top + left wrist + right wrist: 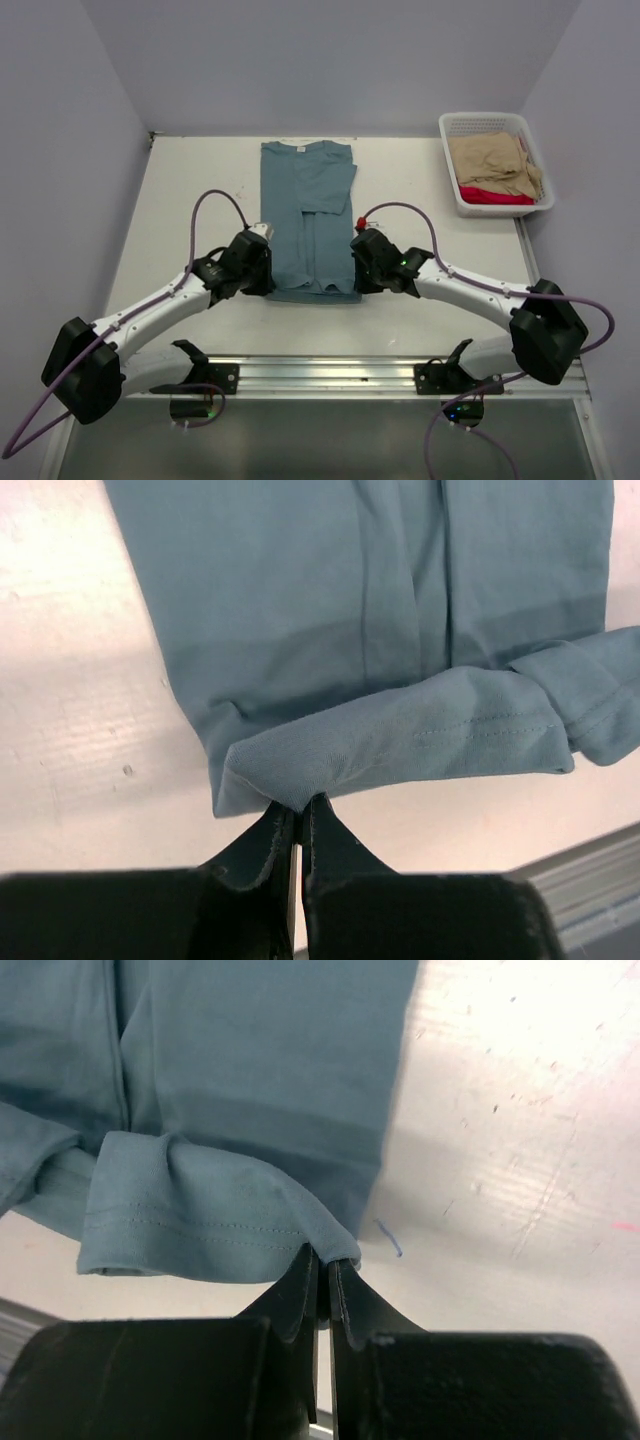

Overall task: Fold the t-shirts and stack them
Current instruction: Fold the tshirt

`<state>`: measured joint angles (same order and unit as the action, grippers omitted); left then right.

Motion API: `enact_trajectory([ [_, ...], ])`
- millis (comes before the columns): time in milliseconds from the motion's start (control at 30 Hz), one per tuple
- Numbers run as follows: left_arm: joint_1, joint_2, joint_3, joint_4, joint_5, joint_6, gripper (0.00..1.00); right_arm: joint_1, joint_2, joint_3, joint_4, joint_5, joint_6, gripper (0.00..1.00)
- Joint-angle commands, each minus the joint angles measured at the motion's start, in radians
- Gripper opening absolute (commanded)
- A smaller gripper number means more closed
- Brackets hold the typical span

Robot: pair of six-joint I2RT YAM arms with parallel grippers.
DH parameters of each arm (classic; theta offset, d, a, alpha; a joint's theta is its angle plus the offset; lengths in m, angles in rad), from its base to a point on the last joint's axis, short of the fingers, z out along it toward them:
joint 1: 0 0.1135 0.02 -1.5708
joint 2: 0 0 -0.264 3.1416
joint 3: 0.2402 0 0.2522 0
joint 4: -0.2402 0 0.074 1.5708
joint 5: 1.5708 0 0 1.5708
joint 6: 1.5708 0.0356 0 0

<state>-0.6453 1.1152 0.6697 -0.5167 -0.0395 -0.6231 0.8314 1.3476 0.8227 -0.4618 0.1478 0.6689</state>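
Observation:
A teal-blue t-shirt [310, 215] lies lengthwise on the white table, its sides folded in, collar at the far end. My left gripper [262, 272] is shut on the near left corner of its hem; in the left wrist view the hem [400, 740] is lifted and turned back from the gripper [298, 808]. My right gripper [358, 270] is shut on the near right hem corner, and in the right wrist view the hem [200, 1220] bunches above the gripper [322, 1260].
A white basket [480, 205] at the far right of the table [190, 190] holds a tan garment [495, 165] over a red one [495, 196]. A metal rail [320, 375] runs along the near edge. Grey walls enclose the table.

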Motion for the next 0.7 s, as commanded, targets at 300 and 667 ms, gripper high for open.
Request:
enact_trajectory([
  [300, 0.061, 0.184, 0.079, 0.251, -0.063, 0.077, 0.00, -0.074, 0.215, 0.223, 0.068, 0.072, -0.140, 0.00],
  [667, 0.150, 0.225, 0.157, 0.276, -0.048, 0.131, 0.00, -0.098, 0.278, 0.358, 0.031, 0.084, -0.198, 0.00],
])
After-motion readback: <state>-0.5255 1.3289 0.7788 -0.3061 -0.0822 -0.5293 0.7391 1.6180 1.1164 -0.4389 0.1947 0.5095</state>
